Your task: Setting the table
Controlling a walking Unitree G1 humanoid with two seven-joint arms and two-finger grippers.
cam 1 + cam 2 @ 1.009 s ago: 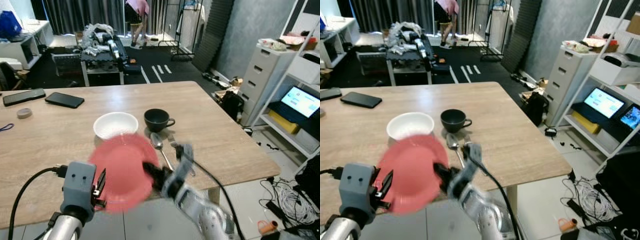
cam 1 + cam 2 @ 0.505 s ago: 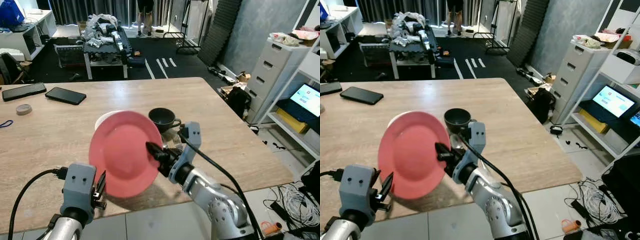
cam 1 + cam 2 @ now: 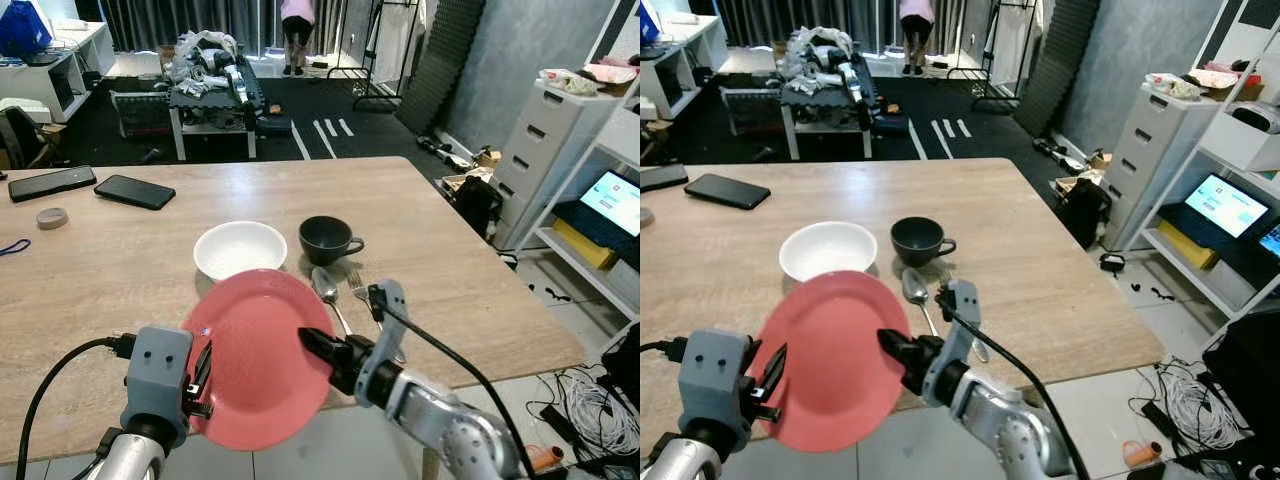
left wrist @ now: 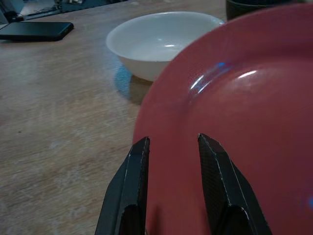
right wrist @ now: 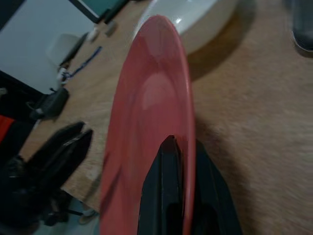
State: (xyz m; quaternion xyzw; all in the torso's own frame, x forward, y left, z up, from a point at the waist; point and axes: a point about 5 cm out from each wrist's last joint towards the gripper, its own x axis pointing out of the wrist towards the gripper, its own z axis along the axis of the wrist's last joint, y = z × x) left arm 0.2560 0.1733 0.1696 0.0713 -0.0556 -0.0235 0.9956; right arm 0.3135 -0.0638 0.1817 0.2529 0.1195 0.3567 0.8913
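Observation:
A red plate point(image 3: 258, 355) hangs tilted over the near edge of the wooden table point(image 3: 110, 275), just in front of a white bowl point(image 3: 240, 248). My right gripper point(image 3: 308, 338) is shut on the plate's right rim, one finger on each face point(image 5: 168, 161). My left gripper point(image 3: 205, 362) stands open at the plate's left edge; in the left wrist view its fingers point(image 4: 139, 156) are spread in front of the red surface point(image 4: 244, 122). A black cup point(image 3: 325, 238) stands right of the bowl, with a spoon point(image 3: 325, 288) and a fork point(image 3: 358, 290) lying before it.
Two black phones point(image 3: 133, 190) point(image 3: 50, 182) and a tape roll point(image 3: 52, 217) lie at the table's far left. White drawers point(image 3: 545, 160) and shelves with a lit screen point(image 3: 612, 200) stand to the right. A person point(image 3: 298, 12) stands far back by a cluttered bench point(image 3: 210, 85).
The plate has come down from standing nearly upright over the bowl to a flatter tilt near the table's front edge. My right arm moved back and down with it; the bowl shows again.

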